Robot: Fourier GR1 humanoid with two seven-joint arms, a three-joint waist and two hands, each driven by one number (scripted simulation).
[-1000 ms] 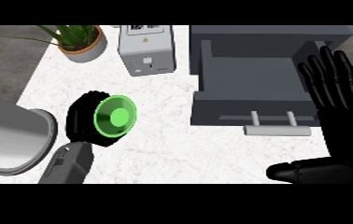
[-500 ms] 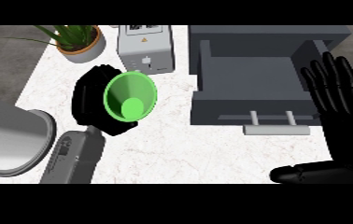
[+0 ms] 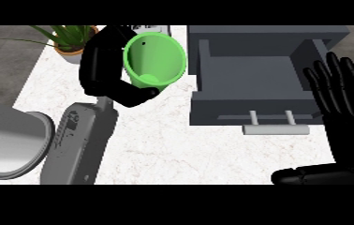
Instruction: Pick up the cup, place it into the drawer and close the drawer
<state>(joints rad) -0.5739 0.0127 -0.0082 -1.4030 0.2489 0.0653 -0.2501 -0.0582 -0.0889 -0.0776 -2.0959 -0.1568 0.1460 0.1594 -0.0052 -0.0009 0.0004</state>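
Left hand [image 3: 104, 71] at 11 o'clock, fingers and thumb curled round the green cup [image 3: 158, 55]. Cup is tilted, open mouth turned up toward the eye, nothing visible inside. Looks lifted clear of the white counter [image 3: 180, 146], though that is my judgement from the way the hand wraps under it. Cup hangs just beside the drawer [image 3: 249, 112], at the drawer's 9 o'clock side, not yet over the cavity. Drawer sits at 2 o'clock, pulled open, bare grey floor, handle [image 3: 276, 130] on its near face. Right hand [image 3: 339, 102] at 3 o'clock by the edge, fingers straight, spread, pointing up, resting, holding nothing. Potted plant [image 3: 69, 39] at 10 o'clock, behind the left hand. Tally: pick-up appears done, carry about halfway. Left to do: shift the cup toward 3 o'clock over the drawer, lower, let go, then push the drawer shut
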